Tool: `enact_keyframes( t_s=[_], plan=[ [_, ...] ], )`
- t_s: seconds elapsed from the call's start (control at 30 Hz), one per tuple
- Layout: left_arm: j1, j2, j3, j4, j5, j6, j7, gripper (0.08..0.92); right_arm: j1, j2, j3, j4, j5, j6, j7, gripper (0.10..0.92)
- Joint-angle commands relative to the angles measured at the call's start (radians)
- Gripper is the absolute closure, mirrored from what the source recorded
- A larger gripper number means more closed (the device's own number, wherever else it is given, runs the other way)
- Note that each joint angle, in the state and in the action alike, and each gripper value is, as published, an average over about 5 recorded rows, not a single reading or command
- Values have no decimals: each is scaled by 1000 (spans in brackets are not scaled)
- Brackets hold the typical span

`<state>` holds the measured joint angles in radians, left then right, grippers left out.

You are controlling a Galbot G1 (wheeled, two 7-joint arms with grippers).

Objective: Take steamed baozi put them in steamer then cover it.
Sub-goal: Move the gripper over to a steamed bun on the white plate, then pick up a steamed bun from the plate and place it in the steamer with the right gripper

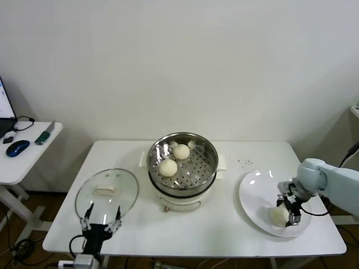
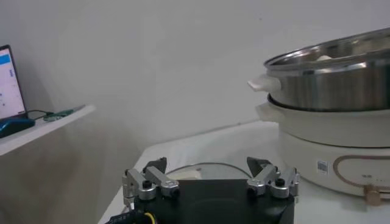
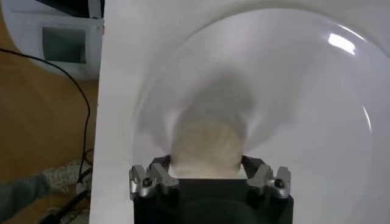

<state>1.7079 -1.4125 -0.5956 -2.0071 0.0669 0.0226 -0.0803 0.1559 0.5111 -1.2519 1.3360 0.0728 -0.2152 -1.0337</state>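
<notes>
Head view: the steamer (image 1: 182, 163) stands near the middle of the white table (image 1: 224, 224), its lid off. Two steamed baozi lie on its perforated tray, one toward the back (image 1: 181, 151) and one nearer the front (image 1: 168, 167), close together. The glass lid (image 1: 107, 193) lies flat on the table to the robot's left of the steamer, apart from it. The left gripper (image 1: 101, 222) hangs at the table's near edge just in front of the lid, fingers spread, nothing between them. On the robot's right sits a white plate (image 1: 255, 190) with a third baozi (image 1: 279, 216) on its near part. The right gripper (image 1: 289, 212) is down on that bun, its fingers on either side of it. A side table (image 1: 28, 159) to the far left carries a blue mouse (image 1: 17, 148).

Left wrist view: the left gripper (image 2: 210, 182) has both fingers wide apart and empty. The lid's rim (image 2: 201, 167) shows just beyond them, and the steamer (image 2: 332, 115) rises farther off.

Right wrist view: the right gripper (image 3: 207, 178) straddles the baozi (image 3: 206, 146), which sits between the fingers on the plate (image 3: 304, 122). Whether the pads press the dough or only flank it, I cannot tell.
</notes>
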Motion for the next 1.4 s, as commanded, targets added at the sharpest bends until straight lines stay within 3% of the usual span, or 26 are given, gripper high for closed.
enact_keyframes(
  t_s=[0.03,0.3,0.5,0.87,1.07,1.4],
  plan=[
    [3,0,0,1,3,-1,0,177,-29,11,33,-19,-12,6,-2,287],
    [6,-1,1,-1,3,-4,0,177,23,11,27,-22,2,32,-17,334],
    [8,1,3,-6,3,-5,1,177,269,68,-109,-29,26,155,-50,340],
    [20,1,5,-6,-10,0,2,177,712,343,-314,-5,24,468,-108,334],
    [25,15,8,-17,-14,7,1,177,772,481,-306,33,30,564,-116,330],
    [33,14,18,-25,-11,10,-1,177,701,721,-246,-29,-10,662,-128,330]
  ],
)
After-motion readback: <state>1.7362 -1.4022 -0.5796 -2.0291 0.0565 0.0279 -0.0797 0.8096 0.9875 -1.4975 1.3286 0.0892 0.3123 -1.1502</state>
